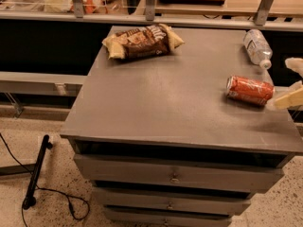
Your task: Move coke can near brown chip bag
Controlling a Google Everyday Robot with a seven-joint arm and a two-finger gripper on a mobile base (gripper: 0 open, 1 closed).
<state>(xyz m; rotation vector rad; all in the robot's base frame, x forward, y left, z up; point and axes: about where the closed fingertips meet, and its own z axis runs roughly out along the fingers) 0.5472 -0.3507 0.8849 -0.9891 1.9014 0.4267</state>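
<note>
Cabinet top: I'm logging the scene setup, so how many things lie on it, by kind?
Drink cans: 1, the coke can
Snack bags: 1, the brown chip bag
Bottles: 1, the water bottle
Total: 3
Not counted: the gripper, open at the picture's right edge, just beyond the coke can.

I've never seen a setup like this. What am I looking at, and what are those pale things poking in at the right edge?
This is a single camera view looking down on the top of a grey drawer cabinet. The pale things are the two fingers of the robot's gripper, the "hand" at the end of its right arm. They stand apart and hold nothing. Just beside them a coke can lies on its side. A clear water bottle lies further back on the right, and a brown chip bag sits at the far left. The robot's job is to bring the can over near that bag.
</note>
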